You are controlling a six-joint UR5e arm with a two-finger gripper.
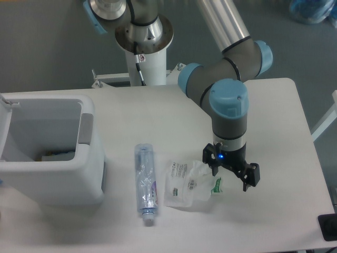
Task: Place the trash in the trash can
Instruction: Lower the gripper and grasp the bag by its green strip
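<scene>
Fingers (231, 176) spread open, empty, just beside the bag's (189, 184) right edge.

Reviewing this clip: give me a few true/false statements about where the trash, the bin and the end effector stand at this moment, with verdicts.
1. The bottle lies flat on the table. True.
2. The plastic bag is inside the trash can. False: it lies on the table beside the bottle.
3. The end effector is open and holds nothing. True.
4. The end effector hangs over the trash can. False: it is at the bag's right edge, far from the can.
5. The bottle lies between the trash can and the bag. True.
</scene>
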